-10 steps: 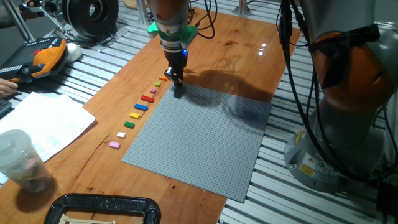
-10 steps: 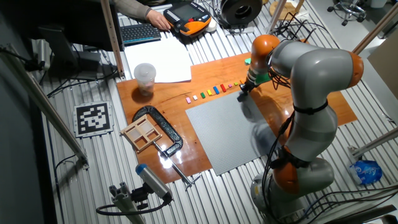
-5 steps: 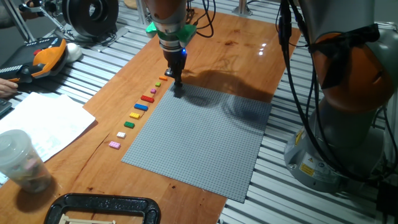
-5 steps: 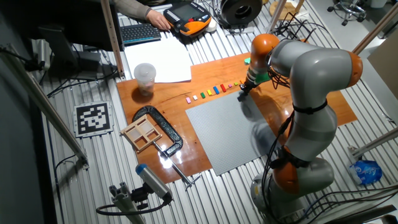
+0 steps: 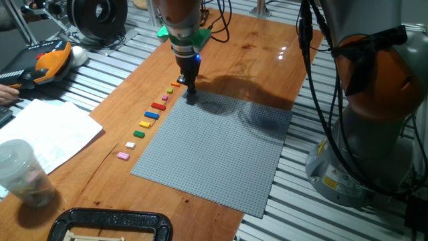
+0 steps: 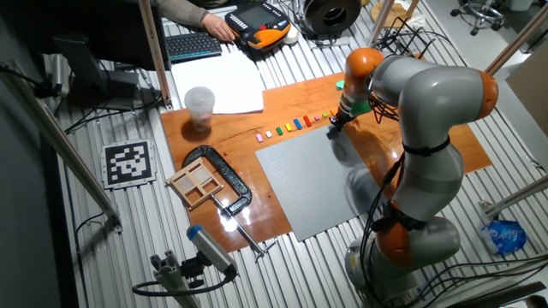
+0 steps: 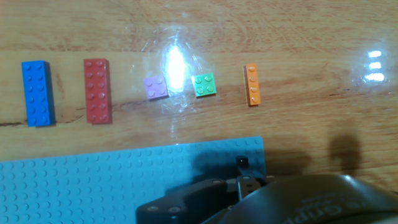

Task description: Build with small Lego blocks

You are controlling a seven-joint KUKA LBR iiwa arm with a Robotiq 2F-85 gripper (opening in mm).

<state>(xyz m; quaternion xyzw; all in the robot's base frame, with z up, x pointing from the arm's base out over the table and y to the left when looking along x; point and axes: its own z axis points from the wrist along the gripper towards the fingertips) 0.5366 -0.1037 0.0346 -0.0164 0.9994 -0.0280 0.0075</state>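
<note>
The small Lego blocks lie in a row on the wooden table beside the grey baseplate [image 5: 214, 144]: pink [image 5: 122, 155], white [image 5: 130, 144], green [image 5: 138, 134], yellow [image 5: 144, 124], blue [image 5: 152, 115], red [image 5: 158, 106]. The hand view shows blue [image 7: 36, 93], red [image 7: 97, 91], purple [image 7: 155, 87], green [image 7: 204, 84] and orange [image 7: 252, 84] blocks. My gripper [image 5: 190, 98] stands down on the plate's far corner, fingers together. At its tip a small dark shadow lies on that corner of the baseplate [image 7: 112, 183]. From the other side, the gripper [image 6: 330, 133] touches the same corner.
A plastic cup [image 5: 20, 171] and a paper sheet [image 5: 47, 130] lie at the left. A black clamp [image 5: 110, 224] lies at the table's near edge. A wooden tray [image 6: 199, 181] rests by it. The arm's base [image 5: 364, 107] stands at the right.
</note>
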